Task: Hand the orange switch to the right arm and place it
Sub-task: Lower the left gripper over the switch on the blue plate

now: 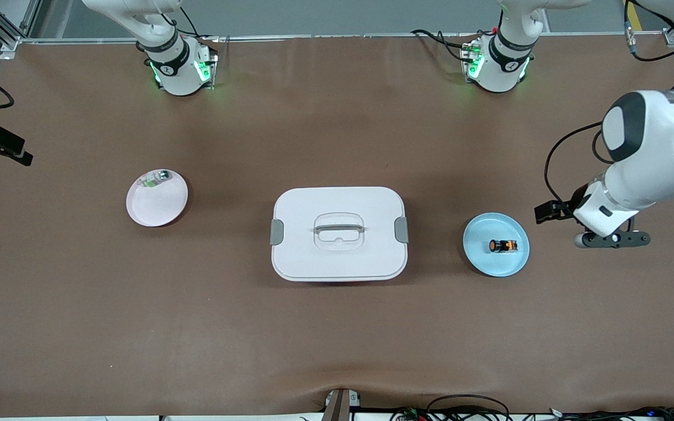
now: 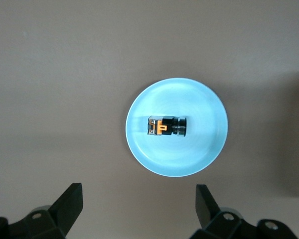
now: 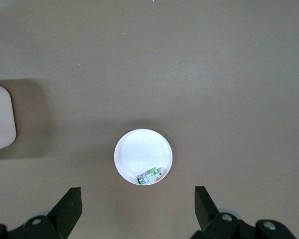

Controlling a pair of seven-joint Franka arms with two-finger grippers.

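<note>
We see the orange switch (image 1: pixel 502 246) lying on its side in the blue plate (image 1: pixel 480 257), free for pickup. Our left gripper (image 2: pixel 138 209) hovers beside that plate, fingers spread; our right gripper (image 3: pixel 137 209), fingers spread, waits high above the white plate (image 3: pixel 134 152).

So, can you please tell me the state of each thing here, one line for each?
orange switch: lying on its side on the blue plate, not held
clear part with green marks: lying on the pink plate
white box: lid on
left gripper: open, empty
right gripper: open, empty
</note>
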